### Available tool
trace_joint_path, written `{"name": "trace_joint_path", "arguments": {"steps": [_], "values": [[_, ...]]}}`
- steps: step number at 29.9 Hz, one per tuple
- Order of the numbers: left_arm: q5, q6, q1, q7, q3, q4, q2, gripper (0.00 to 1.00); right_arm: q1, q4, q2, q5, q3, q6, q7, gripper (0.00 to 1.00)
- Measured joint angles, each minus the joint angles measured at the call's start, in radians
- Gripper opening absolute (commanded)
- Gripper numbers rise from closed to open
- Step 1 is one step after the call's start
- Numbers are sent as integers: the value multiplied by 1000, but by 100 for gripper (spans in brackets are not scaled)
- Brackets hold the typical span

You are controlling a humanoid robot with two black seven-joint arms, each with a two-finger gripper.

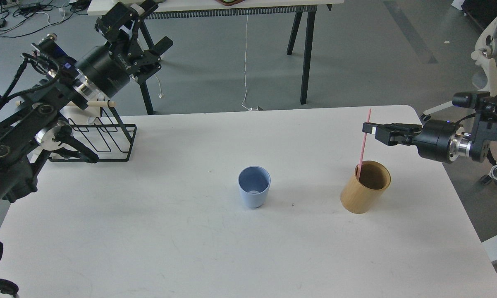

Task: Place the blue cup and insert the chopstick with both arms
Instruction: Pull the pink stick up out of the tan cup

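Note:
The blue cup stands upright and empty at the middle of the white table. The pink-red chopstick leans slightly, with its lower end hidden down inside the tan wooden cylinder to the cup's right. My right gripper comes in from the right, above the cylinder, and is shut on the chopstick near its top. My left gripper is open and empty, raised high at the far left, well away from the cup.
A black wire rack with a pale wooden rod stands at the table's back left, under my left arm. Behind the table are another table's black legs and, at the right, a white chair.

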Motion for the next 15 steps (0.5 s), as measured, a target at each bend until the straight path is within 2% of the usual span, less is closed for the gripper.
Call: {"name": "trace_joint_path", "arguments": {"steps": [15], "values": [[0, 0, 0, 0, 4, 3, -6, 99, 20, 100, -99, 13, 42, 4, 0, 2]]}}
